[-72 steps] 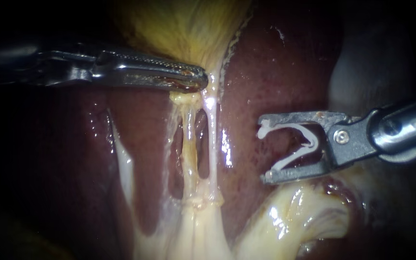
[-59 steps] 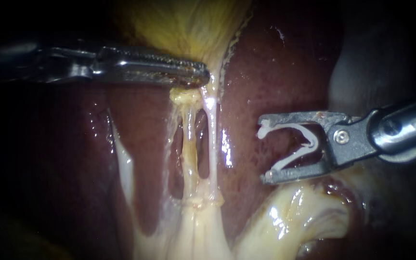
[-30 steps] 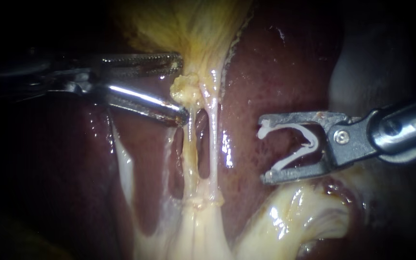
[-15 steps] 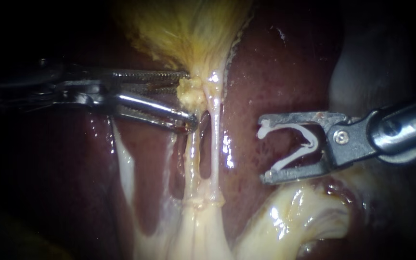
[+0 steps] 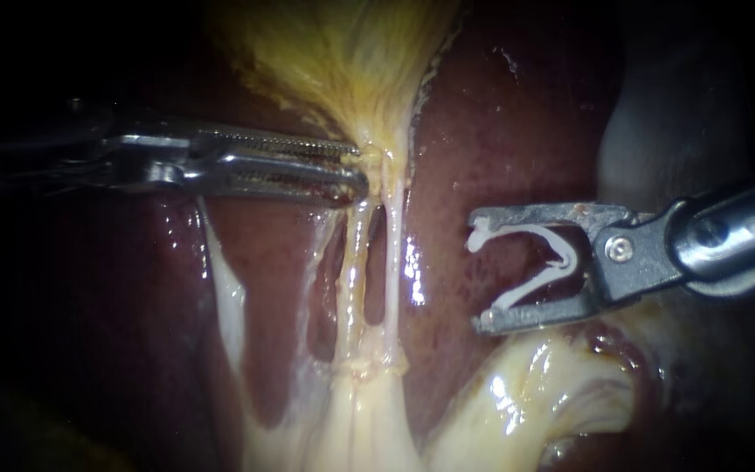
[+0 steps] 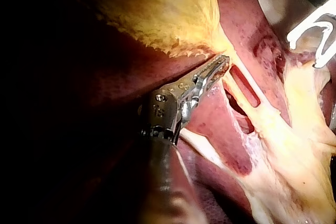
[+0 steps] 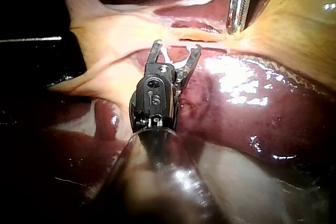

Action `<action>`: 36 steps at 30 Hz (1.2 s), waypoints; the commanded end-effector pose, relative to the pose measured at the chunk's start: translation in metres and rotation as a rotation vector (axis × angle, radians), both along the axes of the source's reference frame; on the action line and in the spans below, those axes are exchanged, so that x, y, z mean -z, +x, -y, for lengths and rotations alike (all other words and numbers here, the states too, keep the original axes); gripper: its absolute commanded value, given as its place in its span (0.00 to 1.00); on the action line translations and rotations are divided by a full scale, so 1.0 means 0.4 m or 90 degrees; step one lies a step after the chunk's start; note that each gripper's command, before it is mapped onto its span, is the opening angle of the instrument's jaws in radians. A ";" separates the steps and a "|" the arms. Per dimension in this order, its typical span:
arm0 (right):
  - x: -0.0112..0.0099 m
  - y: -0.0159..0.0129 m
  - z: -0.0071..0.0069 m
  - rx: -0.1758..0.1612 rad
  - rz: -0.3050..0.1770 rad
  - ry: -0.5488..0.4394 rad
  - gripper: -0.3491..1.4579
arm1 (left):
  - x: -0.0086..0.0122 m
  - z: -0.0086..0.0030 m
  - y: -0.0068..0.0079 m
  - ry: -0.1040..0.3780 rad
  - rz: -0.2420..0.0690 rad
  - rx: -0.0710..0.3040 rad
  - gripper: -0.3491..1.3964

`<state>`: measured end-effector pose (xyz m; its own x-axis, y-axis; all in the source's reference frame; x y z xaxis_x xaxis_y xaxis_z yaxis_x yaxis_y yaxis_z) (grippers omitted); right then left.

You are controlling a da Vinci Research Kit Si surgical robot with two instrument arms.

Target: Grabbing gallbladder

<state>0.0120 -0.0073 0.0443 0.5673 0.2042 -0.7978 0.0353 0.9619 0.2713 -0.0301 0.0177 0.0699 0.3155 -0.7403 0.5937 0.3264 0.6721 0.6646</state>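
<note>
The yellow gallbladder point(image 5: 342, 61) narrows downward to a neck above two pale tubes point(image 5: 353, 280). My left instrument point(image 5: 358, 166) comes in level from the left. Its serrated jaws are shut on the tissue at the gallbladder's neck; in the left wrist view the left instrument's jaws point(image 6: 223, 62) lie together at the gallbladder's point(image 6: 157, 9) narrow end. My right instrument point(image 5: 476, 278) hangs to the right of the tubes, apart from them, its wide jaws holding a white clip point(image 5: 535, 262). The right wrist view shows the right instrument point(image 7: 177, 46) over pale tissue.
Dark red liver point(image 5: 500, 114) lies behind and on both sides of the tubes. Pale fatty tissue point(image 5: 535, 393) bulges below my right instrument. The two tubes join a whitish stalk point(image 5: 360, 411) low in the endoscope view.
My left instrument's jaws opened, moved around the yellow lump at the gallbladder's neck and closed on it. The right instrument and its clip have not moved.
</note>
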 end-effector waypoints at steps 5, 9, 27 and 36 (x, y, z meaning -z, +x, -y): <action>0.0000 0.0000 0.0000 0.000 0.000 0.000 0.47 | 0.0006 0.0003 0.0007 0.013 -0.004 0.001 0.00; 0.0001 -0.0001 0.0000 0.000 0.000 0.000 0.47 | 0.0020 0.0002 0.0017 0.024 -0.013 -0.002 0.00; 0.0001 -0.0001 0.0000 0.000 0.000 0.000 0.47 | 0.0102 -0.0027 0.0105 0.036 -0.018 0.014 0.00; 0.0000 -0.0001 0.0000 0.000 0.000 0.000 0.47 | 0.0159 -0.0075 0.0184 0.036 -0.022 0.036 0.00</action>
